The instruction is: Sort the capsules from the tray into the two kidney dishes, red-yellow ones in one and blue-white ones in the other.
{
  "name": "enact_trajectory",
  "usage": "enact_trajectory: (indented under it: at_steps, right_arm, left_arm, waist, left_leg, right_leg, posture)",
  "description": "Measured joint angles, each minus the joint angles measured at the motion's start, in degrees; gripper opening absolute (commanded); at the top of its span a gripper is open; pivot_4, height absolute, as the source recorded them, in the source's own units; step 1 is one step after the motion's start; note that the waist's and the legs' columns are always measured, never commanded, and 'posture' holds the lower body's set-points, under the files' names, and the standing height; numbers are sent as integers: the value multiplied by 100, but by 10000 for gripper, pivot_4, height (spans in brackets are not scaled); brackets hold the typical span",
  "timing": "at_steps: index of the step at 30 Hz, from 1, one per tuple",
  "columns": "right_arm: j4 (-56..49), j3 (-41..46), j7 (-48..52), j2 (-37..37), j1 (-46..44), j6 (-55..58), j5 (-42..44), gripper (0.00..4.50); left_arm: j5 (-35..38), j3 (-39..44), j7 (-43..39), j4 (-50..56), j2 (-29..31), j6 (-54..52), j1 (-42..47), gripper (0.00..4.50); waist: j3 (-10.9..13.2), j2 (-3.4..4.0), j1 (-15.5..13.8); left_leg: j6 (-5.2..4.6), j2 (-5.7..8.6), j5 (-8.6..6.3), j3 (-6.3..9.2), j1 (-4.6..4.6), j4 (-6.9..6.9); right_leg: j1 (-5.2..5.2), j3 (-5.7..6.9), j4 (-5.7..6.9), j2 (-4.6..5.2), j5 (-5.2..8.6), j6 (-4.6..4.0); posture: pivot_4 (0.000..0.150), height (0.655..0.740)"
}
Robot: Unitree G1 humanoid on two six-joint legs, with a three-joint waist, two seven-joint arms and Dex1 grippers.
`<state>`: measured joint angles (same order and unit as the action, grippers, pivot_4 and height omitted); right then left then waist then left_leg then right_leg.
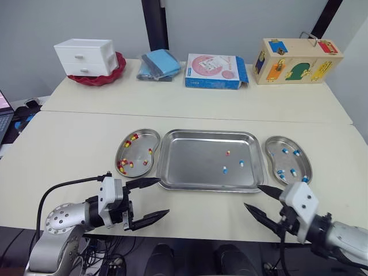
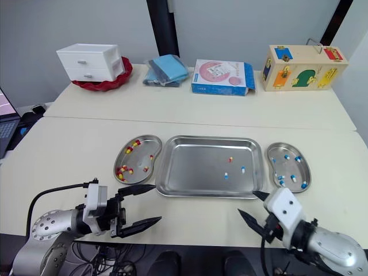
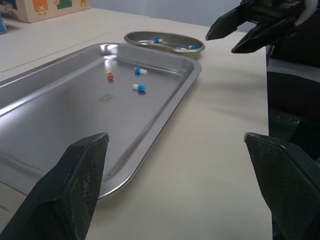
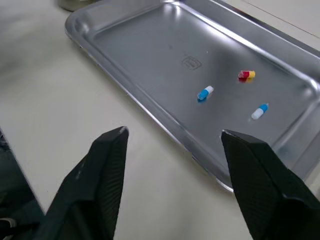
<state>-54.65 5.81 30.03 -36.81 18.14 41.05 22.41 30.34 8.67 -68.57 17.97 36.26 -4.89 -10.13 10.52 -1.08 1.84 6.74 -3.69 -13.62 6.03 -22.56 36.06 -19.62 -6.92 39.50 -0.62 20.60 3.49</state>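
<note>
The left gripper (image 1: 164, 196) hangs low over the cream table (image 1: 69, 155) w/ its two black fingers spread wide and nothing btwn them. The right gripper (image 1: 252, 196) is likewise open and empty, fingers apart, near the table's front edge.

The rectangular stainless-steel tray (image 1: 195, 164) lies ahead of both grippers. Its near-left corner is just beyond the left gripper's fingertips and its near-right corner is just beyond the right gripper's.

Three capsules sit in the tray, all on the right gripper's side (none touching another):
- One red-yellow capsule (image 1: 227, 153) lies farthest ahead.
- A blue-white capsule (image 1: 241, 163) lies near it, a bit closer in.
- A second blue-white capsule (image 1: 224, 169) lies closest to the fingertips.

Ahead of the left gripper, right beside the tray's left side, is the left steel kidney dish (image 1: 138, 150), holding several red-yellow capsules (image 1: 131, 138).

Ahead of the right gripper and slightly outboard, beside the tray's right side, is the right steel kidney dish (image 1: 289, 161), w/ a handful of blue-white capsules (image 1: 284, 150) in it.

Both grippers are clear of tray, dishes and capsules.
</note>
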Motion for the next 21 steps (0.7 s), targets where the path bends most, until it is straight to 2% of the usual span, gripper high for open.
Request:
enact_trajectory:
  at_steps: [5, 12, 21]
  right_arm:
    - [844, -1302, -836, 439, -1354, 652, -704, 32092]
    - [1970, -1971, -1454, 1166, -2828, 1568, -1126, 32092]
    - [2198, -2121, -1530, 1431, -3243, 2216, -1214, 32092]
  left_arm:
    - [5, -98, 65, 76, 5, -59, 105, 45000]
    - [3, -188, 183, 121, 5, -92, 180, 45000]
    - [-7, -221, 340, 123, 4, -96, 210, 45000]
  waist:
    - [-1, -3, 15]
    - [0, -3, 13]
    - [1, -1, 12]
  left_leg:
    - [0, 1, 0, 1, -7, -1]
    - [1, 1, 1, 4, -29, -3]
    - [0, 1, 1, 6, -32, -3]
  right_leg:
    - [-9, 1, 4, -1, 0, -1]
    - [-52, 6, 41, -1, 2, -7]
    - [-56, 8, 43, -1, 3, -8]
  posture:
    - [1500, 7400]
    - [1500, 7400]
    - [1500, 7400]
